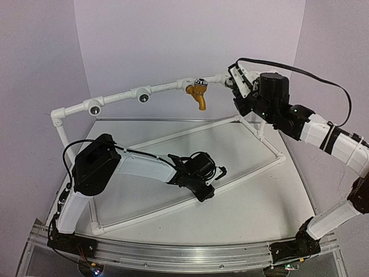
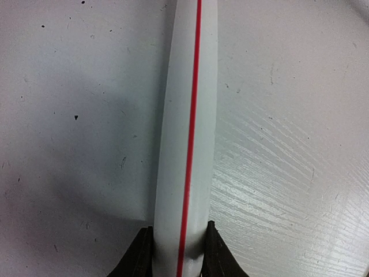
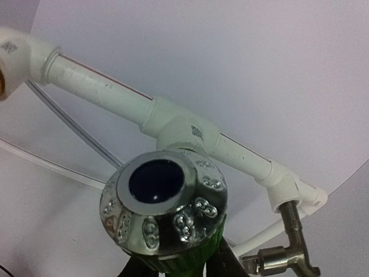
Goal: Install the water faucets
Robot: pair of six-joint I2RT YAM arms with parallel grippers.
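The right gripper (image 3: 177, 266) holds the green faucet (image 3: 164, 210), fingers pinching its body beneath the silver cap (image 3: 144, 222) (which faces the wrist camera). The faucet sits just in front of the tee fitting (image 3: 184, 131) on the white rail (image 3: 104, 86), its long axis running from the gripper into that fitting. The yellow faucet (image 1: 199, 95) hangs from the rail just to the left. The left gripper (image 2: 177, 257) clamps a lower pipe (image 2: 184, 115) well below the rail, so the right arm is nearer.
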